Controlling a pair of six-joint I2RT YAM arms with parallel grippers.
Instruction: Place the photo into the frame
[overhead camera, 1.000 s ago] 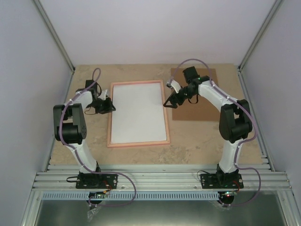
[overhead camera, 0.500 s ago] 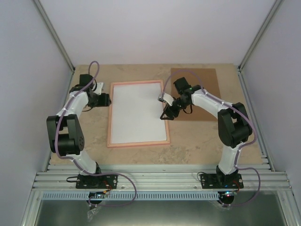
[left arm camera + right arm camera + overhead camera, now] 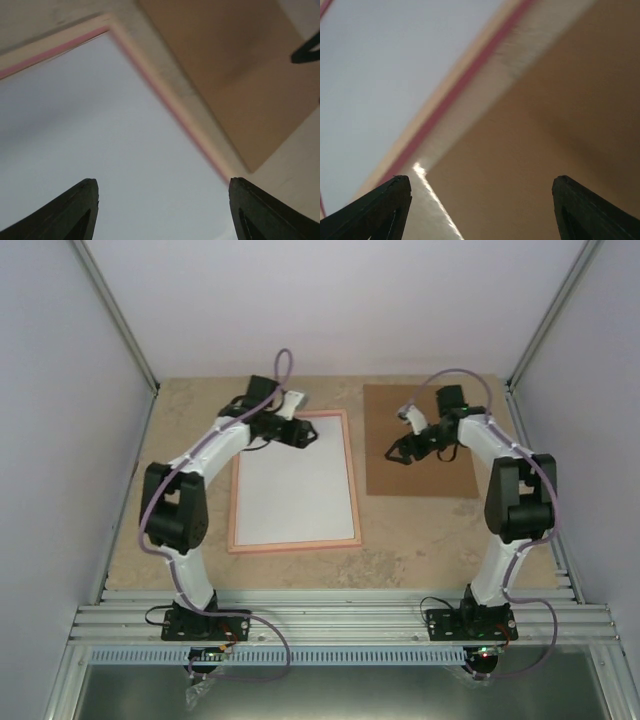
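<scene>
We work on a beige, stone-patterned table [image 3: 420,540] boxed in by plain white walls [image 3: 330,300]. Our left gripper [image 3: 162,182] has its fingers spread wide with nothing between them. It hovers over the far end of the photo [image 3: 295,485], which lies under and ahead of the tips. The photo rests white side up inside the pink frame [image 3: 293,544], which we judge leaves it ready for a backing. Our right gripper [image 3: 481,179], also spread and empty, hangs over the left edge of the brown cardboard board [image 3: 440,465], just right of the frame. We take it to be placed there for lifting that board.
</scene>
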